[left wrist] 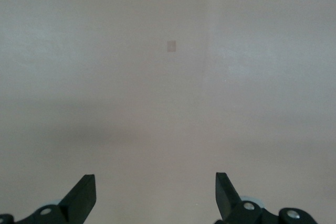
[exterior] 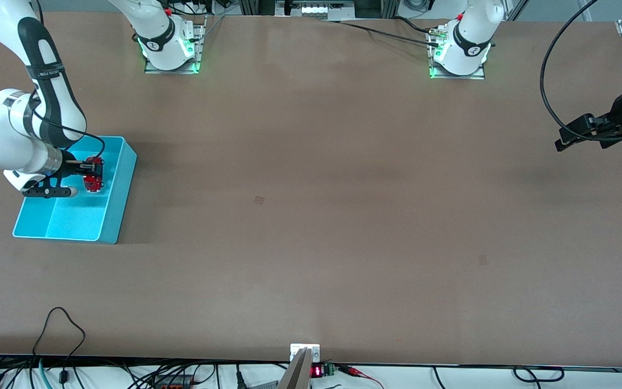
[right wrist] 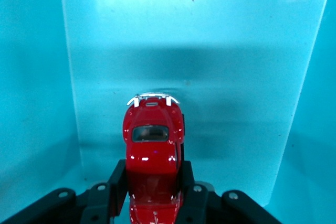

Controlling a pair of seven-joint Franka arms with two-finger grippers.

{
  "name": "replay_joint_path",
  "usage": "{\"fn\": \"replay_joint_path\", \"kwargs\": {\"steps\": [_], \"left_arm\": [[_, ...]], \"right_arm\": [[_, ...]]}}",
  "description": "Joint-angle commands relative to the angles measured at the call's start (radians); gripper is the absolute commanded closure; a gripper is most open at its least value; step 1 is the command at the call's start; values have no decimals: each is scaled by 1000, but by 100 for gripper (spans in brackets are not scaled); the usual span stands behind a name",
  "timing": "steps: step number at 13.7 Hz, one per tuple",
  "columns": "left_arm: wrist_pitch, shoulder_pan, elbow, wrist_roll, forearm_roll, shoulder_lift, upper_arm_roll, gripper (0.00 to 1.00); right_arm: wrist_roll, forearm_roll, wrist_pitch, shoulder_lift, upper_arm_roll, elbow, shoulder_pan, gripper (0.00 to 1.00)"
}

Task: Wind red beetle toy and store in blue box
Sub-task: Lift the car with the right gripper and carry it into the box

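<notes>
The red beetle toy is clamped by its sides in my right gripper, which is shut on it inside the blue box at the right arm's end of the table. In the right wrist view the glossy red beetle toy is seen from above, roof up, against the blue box's floor, with black fingers pressed against both flanks. Whether its wheels touch the floor I cannot tell. My left gripper waits open over the bare table at the left arm's end. Its two fingertips stand wide apart with nothing between them.
The brown table stretches between the two arms with only small faint marks on it. Cables and a small mounted device lie along the edge nearest the front camera. A black cable loops above the left arm.
</notes>
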Motion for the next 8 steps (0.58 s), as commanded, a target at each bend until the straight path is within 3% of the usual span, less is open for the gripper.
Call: {"fn": "replay_joint_path", "kwargs": {"steps": [1,5,7,8], "left_arm": [[-13,5,0,14,-11,-13,-5,0],[-11,5,0,14,-11,-11,-5,0],[-10,5,-2,14,-11,-10,-5,0],[-10,5,-2,14,-11,-10,-5,0]], "right_arm": [[-29,-10,48,7,-19,-34,-2,100],[-69,-10,74,39,-42,-34,-9,99],[-86,-10,75,52,-42,-34,-18,93],[-95,-10,75,56,-42,-30,-21,77]]}}
